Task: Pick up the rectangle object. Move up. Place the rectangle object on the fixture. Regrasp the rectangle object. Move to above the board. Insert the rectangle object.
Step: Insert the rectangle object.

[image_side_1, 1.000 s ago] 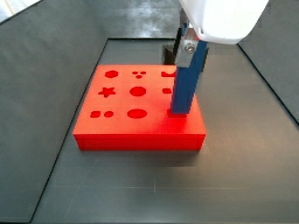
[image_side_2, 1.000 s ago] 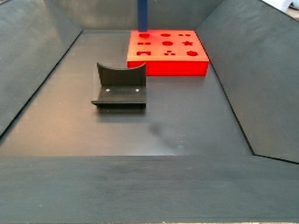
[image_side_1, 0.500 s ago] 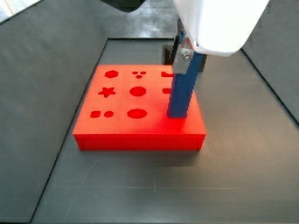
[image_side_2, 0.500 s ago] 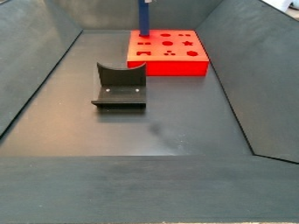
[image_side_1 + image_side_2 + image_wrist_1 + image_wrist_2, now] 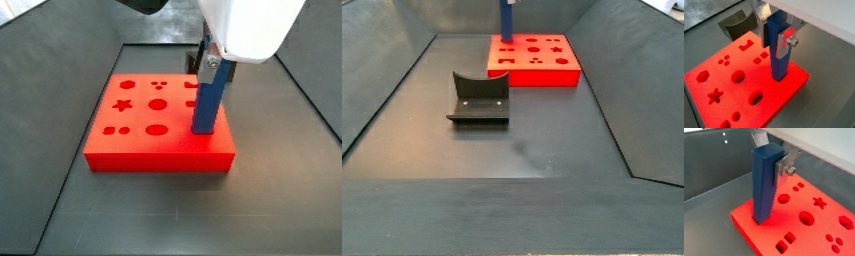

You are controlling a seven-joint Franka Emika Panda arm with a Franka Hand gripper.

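My gripper [image 5: 211, 64] is shut on the rectangle object [image 5: 207, 100], a blue bar that stands upright over the board [image 5: 140, 145]. The bar's lower end is at the board's top near one edge; I cannot tell if it is inside a hole. In both wrist views the silver fingers [image 5: 785, 42] [image 5: 783, 169] clamp the bar [image 5: 777, 60] [image 5: 763, 188] near its upper end. The gripper shows in both wrist views [image 5: 774, 46] [image 5: 769, 164]. The board [image 5: 724, 95] [image 5: 811, 228] has star, circle and rectangle cut-outs. The fixture [image 5: 478, 98] stands apart on the floor and also shows in a wrist view [image 5: 736, 25].
The board [image 5: 543, 68] lies at the far end of a dark grey bin with sloped walls [image 5: 382, 100]. The bin floor [image 5: 529, 145] stretches between the fixture and the near wall. The gripper's white body [image 5: 254, 25] hangs over the board's edge.
The gripper has come down a little with the blue bar, so the bar's lower end is closer to the board's top. Over the last half second it has hardly moved.
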